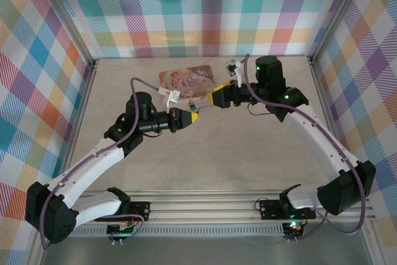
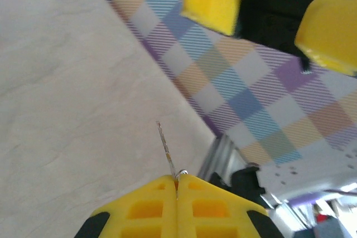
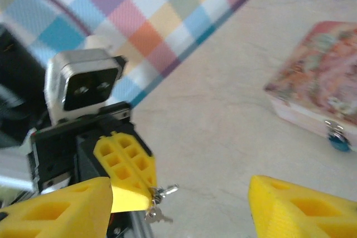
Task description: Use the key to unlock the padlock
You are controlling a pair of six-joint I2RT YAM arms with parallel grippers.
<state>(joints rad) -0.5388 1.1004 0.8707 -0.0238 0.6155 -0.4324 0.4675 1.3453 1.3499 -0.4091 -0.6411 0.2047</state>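
Left claw (image 2: 177, 179) pinches the key (image 2: 167, 149); right claw (image 3: 178, 202) gapes wide near tin box (image 3: 315, 76).

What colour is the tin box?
The tin box is pink with printed pictures, clearest in the right wrist view.

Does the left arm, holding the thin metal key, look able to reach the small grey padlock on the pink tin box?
Probably yes: the left gripper is shut on the key, bare table lies between it and the padlock. The open right gripper crowds close.
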